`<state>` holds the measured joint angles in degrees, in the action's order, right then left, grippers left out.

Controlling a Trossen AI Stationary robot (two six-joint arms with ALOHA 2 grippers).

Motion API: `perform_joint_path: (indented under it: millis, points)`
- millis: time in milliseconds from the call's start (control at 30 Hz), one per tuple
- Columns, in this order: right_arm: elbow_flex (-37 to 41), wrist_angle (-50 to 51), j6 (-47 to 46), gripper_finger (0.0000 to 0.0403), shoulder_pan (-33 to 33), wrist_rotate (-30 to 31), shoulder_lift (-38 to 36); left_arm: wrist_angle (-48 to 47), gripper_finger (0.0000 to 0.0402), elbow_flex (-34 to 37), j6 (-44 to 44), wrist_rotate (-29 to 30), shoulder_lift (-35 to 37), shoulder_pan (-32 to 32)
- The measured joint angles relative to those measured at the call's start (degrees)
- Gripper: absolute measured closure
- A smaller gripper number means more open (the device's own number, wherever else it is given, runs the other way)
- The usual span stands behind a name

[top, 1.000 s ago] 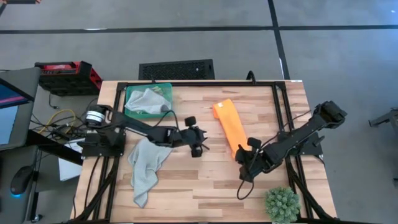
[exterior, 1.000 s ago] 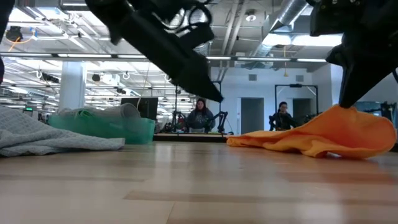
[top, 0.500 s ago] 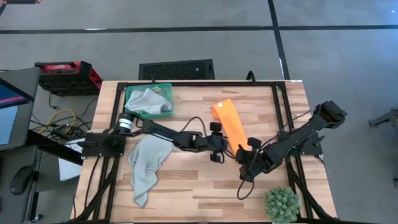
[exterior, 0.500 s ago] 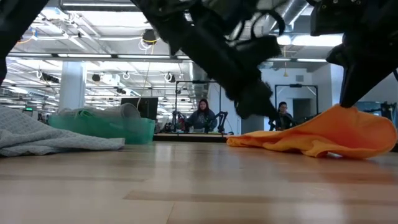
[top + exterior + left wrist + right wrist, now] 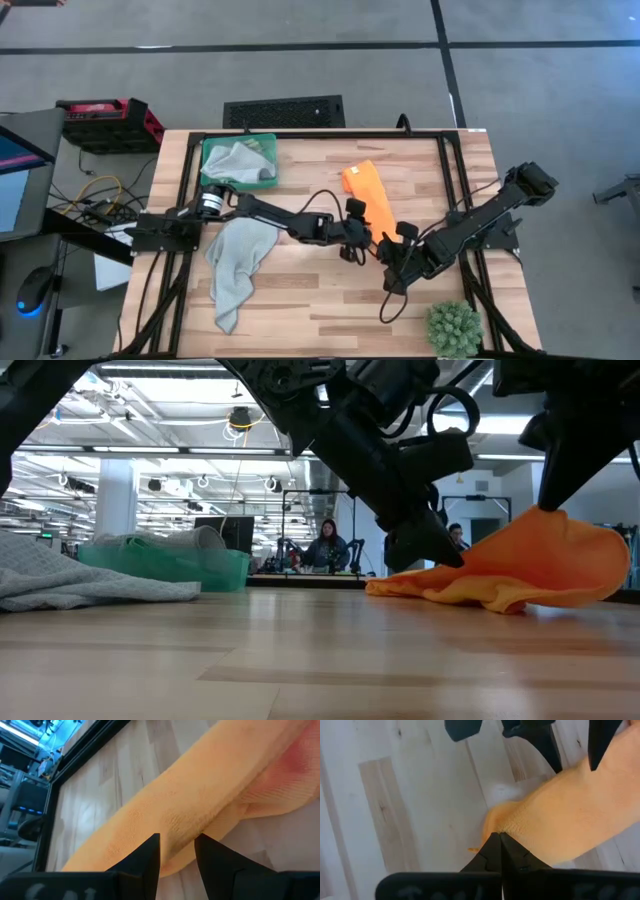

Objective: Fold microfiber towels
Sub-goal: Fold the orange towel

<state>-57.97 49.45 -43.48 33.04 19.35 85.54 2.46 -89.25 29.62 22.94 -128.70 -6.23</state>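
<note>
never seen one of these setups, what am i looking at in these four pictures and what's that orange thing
It is a robot with two dark arms working at a wooden table. One picture looks straight down from above, one sits at table-top height, and two come from cameras on the arms' wrists.

The orange thing is a microfiber towel, lying long and narrow. The right gripper has its fingers shut on the towel's near end, lifting it a little. The left gripper reaches across to the same towel with its fingers open at the cloth's edge.

Also on the table: a grey towel spread out, a green tray with another grey towel inside, and a spiky green plant ball.
</note>
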Motion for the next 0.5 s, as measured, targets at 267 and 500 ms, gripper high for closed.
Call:
perform_joint_path:
  millis: [267,500]
  points:
    - [-0.2,-0.13,-0.02,0.0395,-0.02,-0.5,-0.05,-0.52,0.0287,0.0,1.82,0.57,0.0,2.43]
    - [-1.67,0.75,0.0,0.0395,0.32,-1.33,-0.17,-2.89,0.0287,0.02,2.35,0.39,0.0,6.07]
